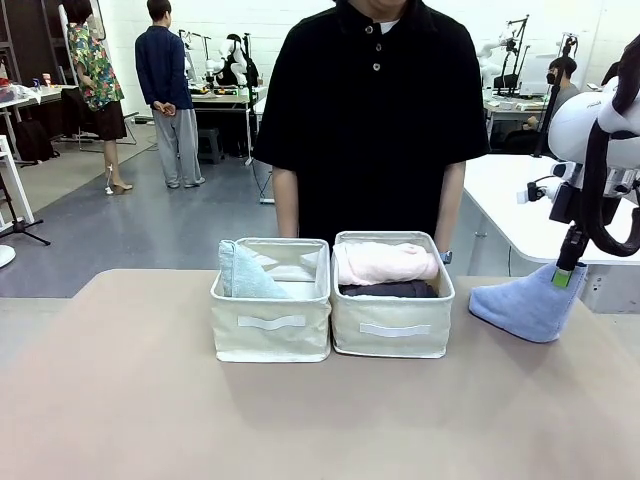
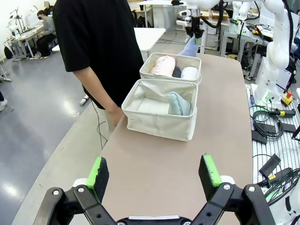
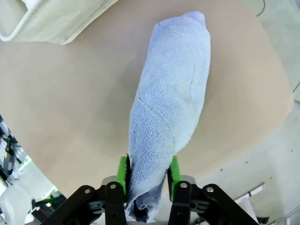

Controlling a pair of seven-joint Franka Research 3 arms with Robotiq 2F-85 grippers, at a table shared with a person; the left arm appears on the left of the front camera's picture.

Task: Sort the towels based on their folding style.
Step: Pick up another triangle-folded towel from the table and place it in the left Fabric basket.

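We count two pincers, two cream baskets and five towels. The right pincer (image 3: 147,169) is clamped on the narrow tip of the light blue towel (image 3: 171,93), a fuzzy terry cone that widens away from the fingers down to the table (image 1: 150,400). The table's rounded edge runs close beyond it. Off to that pincer's left the baskets sit side by side. The nearer basket (image 1: 392,338) carries a pink roll (image 1: 385,263), a dark grey roll (image 1: 390,290) and a white roll (image 2: 189,73). The farther basket (image 1: 270,338) holds one pale teal cone (image 1: 243,272). The left pincer (image 2: 157,172) hangs wide open, nothing between its pads, with a broad bare stretch of table ahead of it, right up to the baskets.
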